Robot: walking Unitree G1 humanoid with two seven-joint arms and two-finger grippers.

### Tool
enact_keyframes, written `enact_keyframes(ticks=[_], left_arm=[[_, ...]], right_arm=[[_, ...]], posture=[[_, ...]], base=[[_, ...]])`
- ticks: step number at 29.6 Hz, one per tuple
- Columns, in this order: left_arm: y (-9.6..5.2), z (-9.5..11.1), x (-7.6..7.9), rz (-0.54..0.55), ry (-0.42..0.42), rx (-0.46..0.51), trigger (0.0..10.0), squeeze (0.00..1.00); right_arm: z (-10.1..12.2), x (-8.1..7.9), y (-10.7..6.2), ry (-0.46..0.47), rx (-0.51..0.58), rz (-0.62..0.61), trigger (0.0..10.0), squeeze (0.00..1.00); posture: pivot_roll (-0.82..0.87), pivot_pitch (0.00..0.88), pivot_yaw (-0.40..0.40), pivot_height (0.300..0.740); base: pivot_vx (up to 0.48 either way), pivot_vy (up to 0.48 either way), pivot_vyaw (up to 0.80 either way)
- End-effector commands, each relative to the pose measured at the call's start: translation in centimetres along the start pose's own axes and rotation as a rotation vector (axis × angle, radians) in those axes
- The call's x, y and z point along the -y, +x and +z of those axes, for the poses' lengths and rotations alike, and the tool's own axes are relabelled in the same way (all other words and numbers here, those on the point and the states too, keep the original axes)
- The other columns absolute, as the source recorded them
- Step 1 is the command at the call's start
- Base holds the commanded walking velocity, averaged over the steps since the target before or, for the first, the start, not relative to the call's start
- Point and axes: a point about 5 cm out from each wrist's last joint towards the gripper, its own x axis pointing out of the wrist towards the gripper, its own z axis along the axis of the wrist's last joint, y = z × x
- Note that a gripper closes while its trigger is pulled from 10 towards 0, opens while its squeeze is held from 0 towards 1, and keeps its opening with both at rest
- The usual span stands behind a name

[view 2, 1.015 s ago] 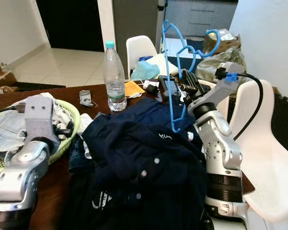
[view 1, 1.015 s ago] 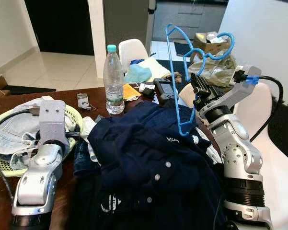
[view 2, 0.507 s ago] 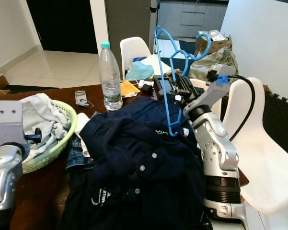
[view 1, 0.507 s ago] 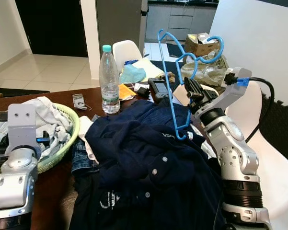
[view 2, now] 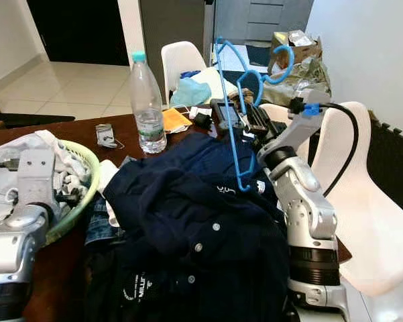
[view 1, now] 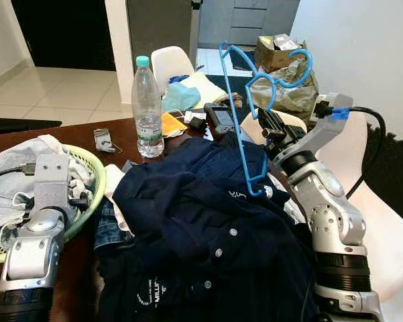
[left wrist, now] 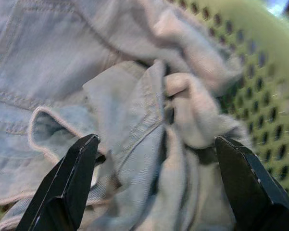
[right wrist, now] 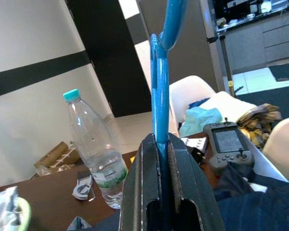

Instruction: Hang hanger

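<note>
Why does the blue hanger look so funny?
The blue hanger has no shirt on it and stands on end, tilted, pinched in the right gripper above the dark blue clothes heaped on the table.

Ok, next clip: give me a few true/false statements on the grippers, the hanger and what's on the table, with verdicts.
1. The right gripper is shut on the blue hanger. True.
2. The hanger lies flat on the table. False: it is held up in the air above the navy shirt.
3. The left gripper is shut on denim. False: its fingers are open over the light clothes in the green basket.
4. A water bottle stands upright on the table. True.
5. The bottle has a red cap. False: the cap is teal.
</note>
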Motion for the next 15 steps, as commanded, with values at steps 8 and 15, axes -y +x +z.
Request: enact_keyframes(ticks=[8, 15], left_arm=[[-0.2, -2.6, -1.4, 0.065, 0.019, -0.107, 10.0, 0.00], [-0.6, -3.8, -0.8, 0.049, 0.017, -0.136, 0.0, 0.00]], right_arm=[[0.1, 0.2, -0.3, -0.009, -0.011, -0.003, 10.0, 0.00], [0.0, -0.1, 0.0, -0.007, -0.014, 0.006, 10.0, 0.00]], posture=[[0.15, 0.037, -0.067, 0.740], [0.16, 0.034, -0.070, 0.740]], base=[[0.000, 0.000, 0.00], [0.000, 0.000, 0.00]])
